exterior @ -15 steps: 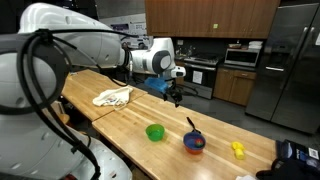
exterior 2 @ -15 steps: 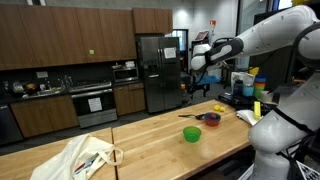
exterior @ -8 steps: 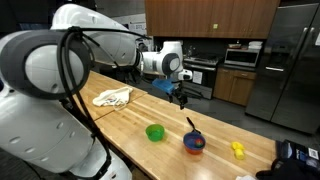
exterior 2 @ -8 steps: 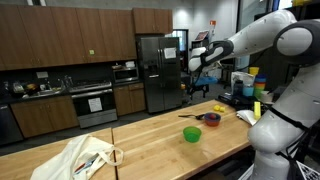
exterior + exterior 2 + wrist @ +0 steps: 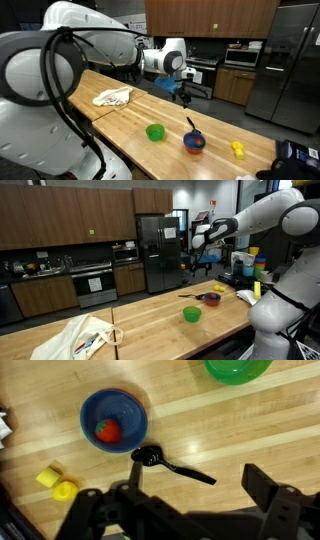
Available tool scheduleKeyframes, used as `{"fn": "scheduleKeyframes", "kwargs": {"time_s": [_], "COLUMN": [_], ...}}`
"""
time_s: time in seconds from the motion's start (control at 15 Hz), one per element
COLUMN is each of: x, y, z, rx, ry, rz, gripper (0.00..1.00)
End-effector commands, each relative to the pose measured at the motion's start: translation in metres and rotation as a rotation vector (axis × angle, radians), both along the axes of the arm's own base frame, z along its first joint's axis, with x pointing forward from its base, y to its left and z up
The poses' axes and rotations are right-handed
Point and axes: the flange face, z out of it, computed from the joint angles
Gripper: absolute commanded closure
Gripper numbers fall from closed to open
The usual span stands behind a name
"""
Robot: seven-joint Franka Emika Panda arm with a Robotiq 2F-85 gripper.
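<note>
My gripper (image 5: pixel 180 95) (image 5: pixel 193 268) hangs open and empty well above the wooden table (image 5: pixel 120 120). In the wrist view the gripper (image 5: pixel 195 498) looks straight down, with one dark finger (image 5: pixel 266 486) at the right. Just beyond the fingers lies a black spoon (image 5: pixel 170 464), its bowl end touching the rim of a blue bowl (image 5: pixel 113 415). A red fruit (image 5: pixel 106 430) sits inside that bowl. The blue bowl (image 5: pixel 194 143) (image 5: pixel 211 298) and the spoon (image 5: pixel 190 126) (image 5: pixel 193 296) show in both exterior views.
A green bowl (image 5: pixel 155 132) (image 5: pixel 192 314) (image 5: pixel 238 368) stands beside the blue one. A small yellow object (image 5: pixel 238 150) (image 5: pixel 55 482) lies farther along the table. A crumpled white cloth (image 5: pixel 113 97) (image 5: pixel 85 337) rests at the other end. Kitchen cabinets and a fridge (image 5: pixel 148 250) stand behind.
The arm has drifted a little sideways above the table, toward the bowls. The jaws have stayed open, and nothing on the table has moved.
</note>
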Motion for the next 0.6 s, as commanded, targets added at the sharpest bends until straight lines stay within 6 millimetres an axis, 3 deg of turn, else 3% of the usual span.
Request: {"fn": "scheduleKeyframes", "kwargs": {"time_s": [0.0, 0.33, 0.53], "x": [-0.001, 0.009, 0.015], "y": [-0.032, -0.089, -0.109], "z": [0.007, 0.015, 0.017], "rx": [0.014, 0.036, 0.034], "ry": [-0.007, -0.025, -0.028], "rz": [-0.051, -0.178, -0.223], "gripper": [0.00, 0.00, 0.00]}}
